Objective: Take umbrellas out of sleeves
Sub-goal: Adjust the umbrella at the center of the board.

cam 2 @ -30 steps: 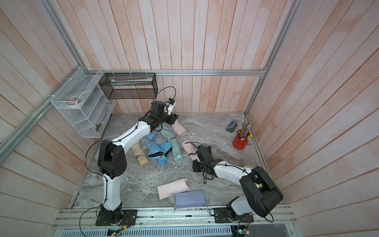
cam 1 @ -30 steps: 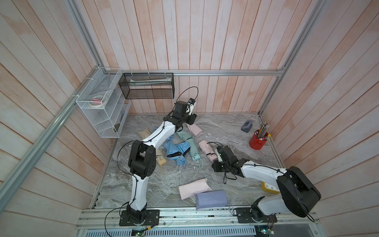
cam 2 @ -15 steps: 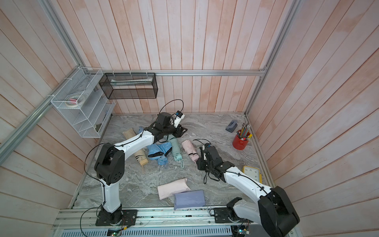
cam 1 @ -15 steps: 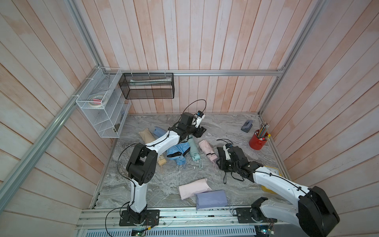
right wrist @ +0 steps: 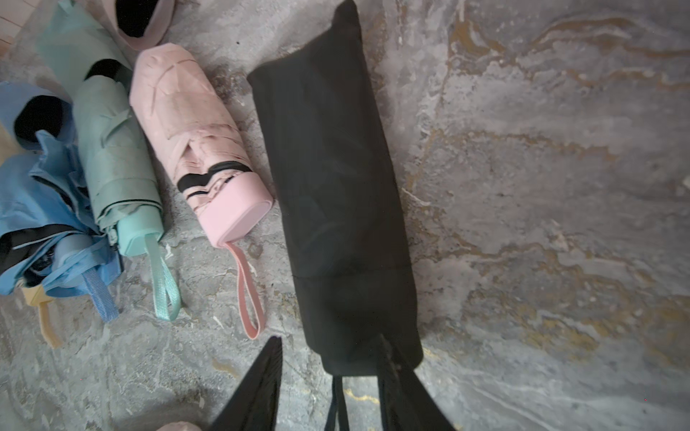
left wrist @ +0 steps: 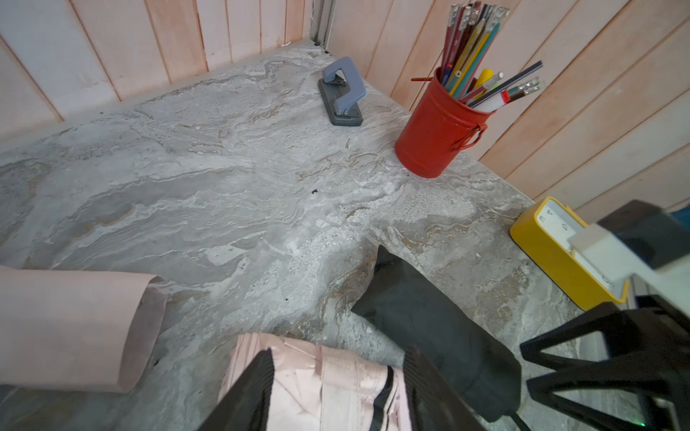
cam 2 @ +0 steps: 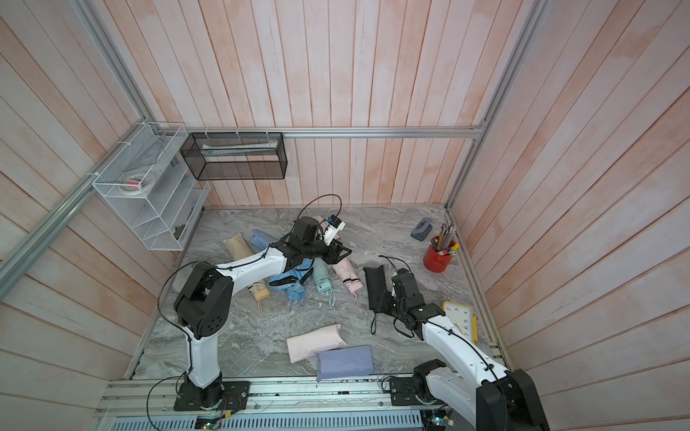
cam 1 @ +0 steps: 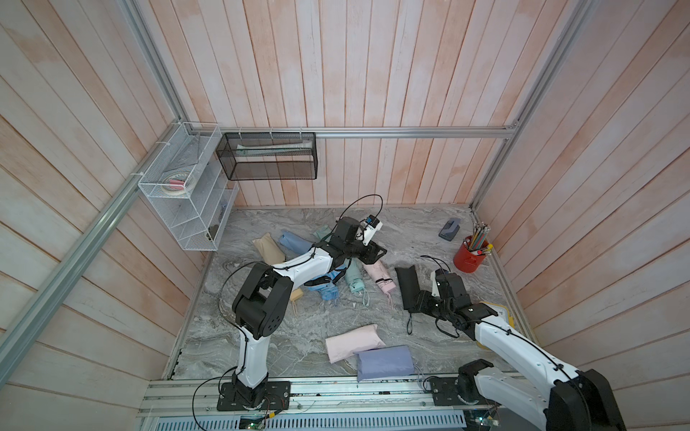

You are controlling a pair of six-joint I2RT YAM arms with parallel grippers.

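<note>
Left wrist: pink sleeve [left wrist: 74, 328] mouth open (overhead, left arm [cam 1: 310, 263] half-hides it).

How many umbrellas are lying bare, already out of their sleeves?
4: beige, light blue, mint and pink, side by side, partly under the left arm, which may hide more.

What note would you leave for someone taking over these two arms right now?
Left gripper: open, above the pink umbrella.
Right gripper: open at the black sleeve's cord end.
Out, in a row: beige umbrella, blue umbrella, mint umbrella, pink umbrella.
Empty sleeves lie behind them.
To do: black sleeve, front pink sleeve and lavender sleeve all look full.
</note>
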